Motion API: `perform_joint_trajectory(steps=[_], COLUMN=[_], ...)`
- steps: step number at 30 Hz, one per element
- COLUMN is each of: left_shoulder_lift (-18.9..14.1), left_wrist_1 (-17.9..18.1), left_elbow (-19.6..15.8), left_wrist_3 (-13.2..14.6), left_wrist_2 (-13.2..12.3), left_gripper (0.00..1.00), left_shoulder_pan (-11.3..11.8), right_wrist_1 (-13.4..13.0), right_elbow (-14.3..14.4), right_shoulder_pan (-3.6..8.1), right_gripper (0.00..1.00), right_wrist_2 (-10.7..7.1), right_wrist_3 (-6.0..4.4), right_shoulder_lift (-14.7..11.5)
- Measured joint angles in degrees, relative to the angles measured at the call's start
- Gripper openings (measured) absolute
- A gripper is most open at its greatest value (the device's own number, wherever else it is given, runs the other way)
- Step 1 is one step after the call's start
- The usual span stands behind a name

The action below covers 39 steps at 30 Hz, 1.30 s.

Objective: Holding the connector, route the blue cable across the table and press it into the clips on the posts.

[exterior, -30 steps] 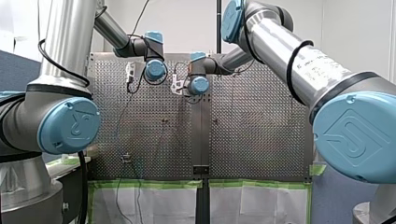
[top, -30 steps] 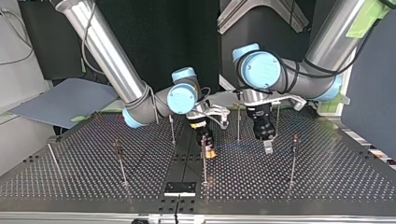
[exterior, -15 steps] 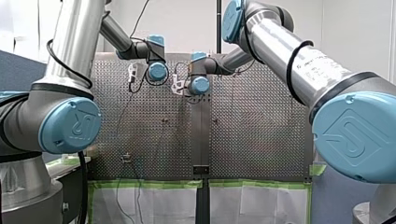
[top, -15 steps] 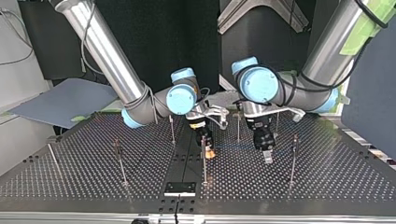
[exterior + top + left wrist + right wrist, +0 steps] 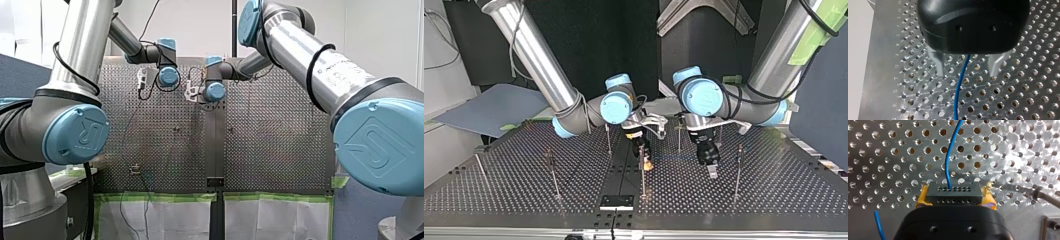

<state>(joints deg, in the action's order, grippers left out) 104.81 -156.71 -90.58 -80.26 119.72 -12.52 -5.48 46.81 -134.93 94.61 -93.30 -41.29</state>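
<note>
In the right wrist view my right gripper (image 5: 955,193) is shut, its yellow pads (image 5: 923,196) clamped on the two ends of a black connector (image 5: 949,198). The blue cable (image 5: 949,157) leaves the connector and runs ahead over the perforated table. In the left wrist view my left gripper (image 5: 966,73) is open, with its metal fingers (image 5: 938,65) standing either side of the blue cable (image 5: 959,85), clear of it. In the top view my right gripper (image 5: 647,163) is near the middle and my left gripper (image 5: 712,171) is to its right, the blue cable (image 5: 674,157) stretched low between them.
Thin upright posts stand around the grippers in the top view: one (image 5: 642,172) right beside my right gripper, others (image 5: 738,170) (image 5: 679,137) (image 5: 553,175) to the sides. A small black plate (image 5: 616,201) lies near the table's front edge. A grey sheet (image 5: 494,107) lies off the table's left.
My left gripper has come down toward the table over the cable, seen in the top view. My right gripper with the connector has hardly moved.
</note>
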Motion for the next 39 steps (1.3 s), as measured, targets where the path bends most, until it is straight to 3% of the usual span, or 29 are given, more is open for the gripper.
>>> perform_joint_trajectory(steps=[2,3,5,6,7,17,24,34,39], left_shoulder_lift=[0.00,-0.01,0.00,0.00,-0.01,-0.01,-0.18,-0.34,-0.32], left_wrist_1=[0.05,0.09,0.11,0.11,0.09,-1.40,-3.57,-0.34,2.38], left_elbow=[0.00,0.00,0.01,0.01,0.01,-0.06,-2.36,-7.20,-9.90], left_wrist_3=[-0.37,-0.60,-0.82,-0.91,-0.95,-2.76,-3.84,-6.43,-8.44], left_wrist_2=[0.06,0.12,0.21,0.25,0.30,0.57,2.02,2.45,1.19], left_gripper=[0.26,0.26,0.11,0.11,0.00,0.00,0.00,0.00,0.00], left_shoulder_pan=[-0.04,-0.05,-0.07,-0.09,-0.09,-0.37,-0.71,-0.75,-0.57], right_wrist_1=[0.01,0.02,0.05,0.07,0.08,0.60,2.14,3.73,3.94], right_elbow=[0.00,0.00,0.00,0.01,0.00,0.00,0.86,4.78,7.01], right_shoulder_pan=[0.00,0.00,0.00,-0.01,0.00,0.04,0.05,0.04,-0.16], right_gripper=[0.00,0.00,0.00,0.00,0.00,0.00,0.00,0.00,0.00], right_wrist_2=[-0.01,-0.02,-0.03,-0.03,-0.03,-0.03,-0.03,-0.03,-0.03], right_wrist_3=[0.01,0.02,0.03,0.03,0.03,-0.13,-0.23,0.09,0.39], right_shoulder_lift=[-0.01,-0.01,-0.01,-0.02,-0.02,-0.03,-0.04,-0.15,-0.53])
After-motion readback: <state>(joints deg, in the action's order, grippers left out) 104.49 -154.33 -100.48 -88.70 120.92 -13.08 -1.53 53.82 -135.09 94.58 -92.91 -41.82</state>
